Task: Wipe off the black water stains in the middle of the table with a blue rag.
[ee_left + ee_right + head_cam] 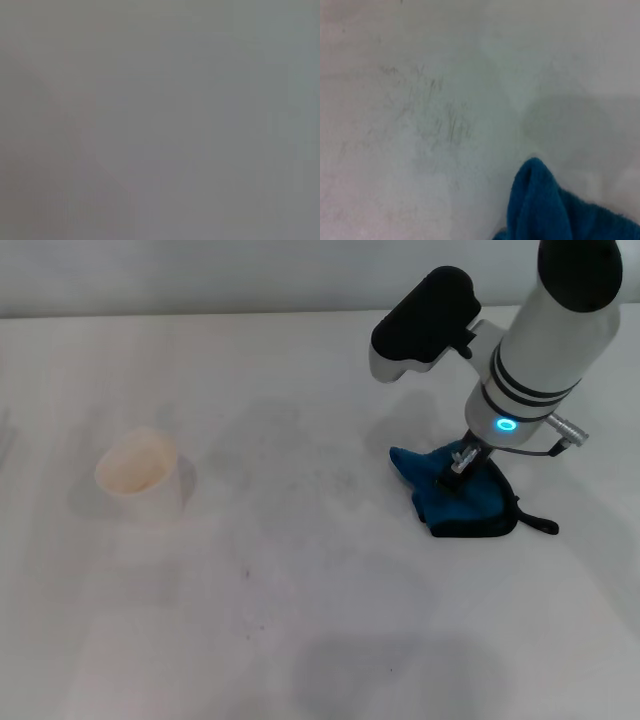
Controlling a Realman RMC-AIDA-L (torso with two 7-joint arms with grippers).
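The blue rag (462,502) lies bunched on the white table (300,640), right of the middle, with its black loop tab (541,524) trailing to the right. My right gripper (455,474) comes down onto the rag from above and is shut on a raised fold of it. A blue corner of the rag shows in the right wrist view (545,205). No dark puddle shows. Only faint grey streaks (290,475) mark the table left of the rag, and they also show in the right wrist view (447,125). The left gripper is out of view.
A white paper cup (137,475) stands upright at the left of the table. The left wrist view shows only flat grey. The table's far edge runs along the top of the head view.
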